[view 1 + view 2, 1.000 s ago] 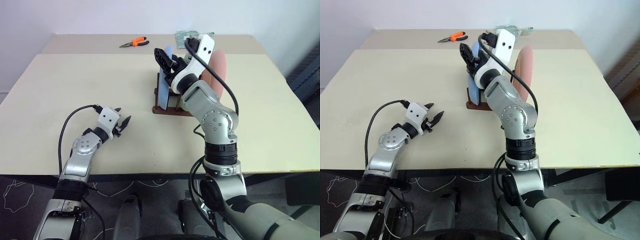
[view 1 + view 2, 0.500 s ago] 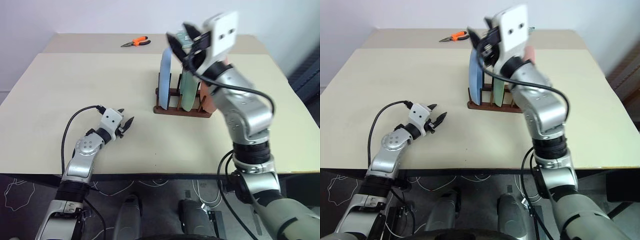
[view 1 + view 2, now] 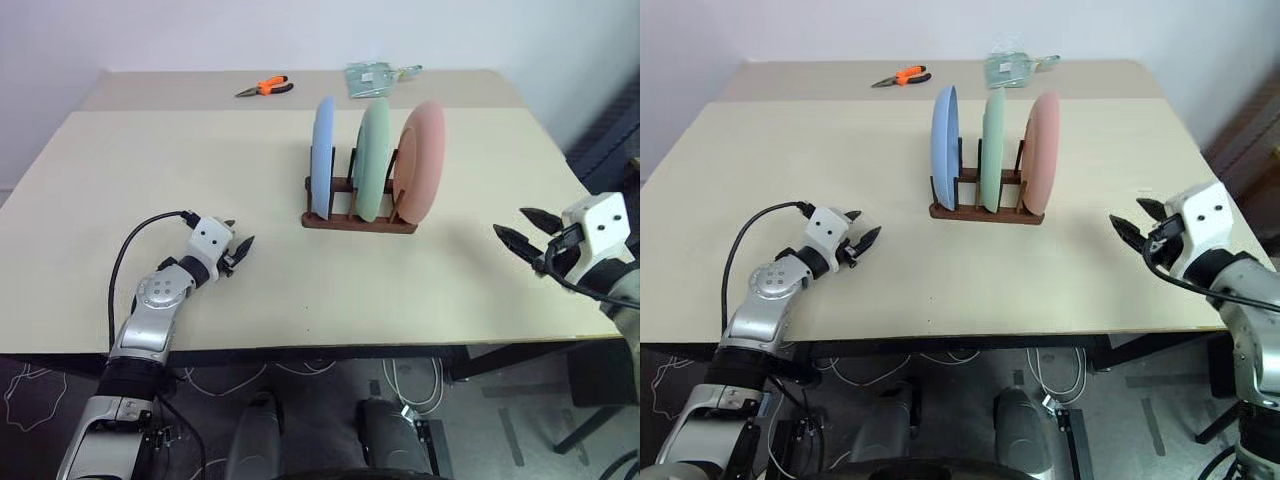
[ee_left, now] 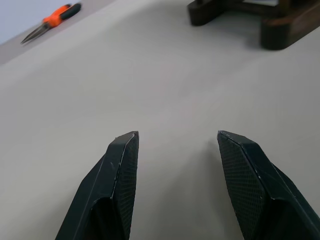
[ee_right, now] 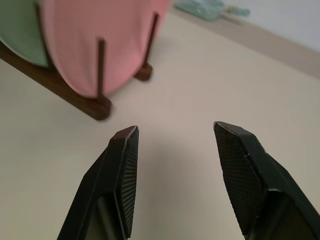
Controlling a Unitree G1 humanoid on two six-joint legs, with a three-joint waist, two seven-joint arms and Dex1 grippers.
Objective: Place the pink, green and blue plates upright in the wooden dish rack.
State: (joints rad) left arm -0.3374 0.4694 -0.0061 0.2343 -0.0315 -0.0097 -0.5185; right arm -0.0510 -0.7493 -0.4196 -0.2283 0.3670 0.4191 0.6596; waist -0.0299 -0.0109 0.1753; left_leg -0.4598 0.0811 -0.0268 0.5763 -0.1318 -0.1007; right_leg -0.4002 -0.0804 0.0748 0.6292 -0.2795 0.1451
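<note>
head pair: looks forward and down over the table (image 3: 200,180), both share the rack (image 3: 358,220) | left wrist: low, near the tabletop, facing the rack foot (image 4: 280,27) | right wrist: close to the pink plate (image 5: 100,40)

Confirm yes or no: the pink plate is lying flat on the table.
No. The pink plate stands upright in the wooden dish rack, beside the green plate.

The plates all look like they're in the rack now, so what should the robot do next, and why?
Probably nothing more than resting both arms. The blue plate, green plate and pink plate all stand upright in the rack, and the left gripper and right gripper are open, empty and apart from it.
</note>
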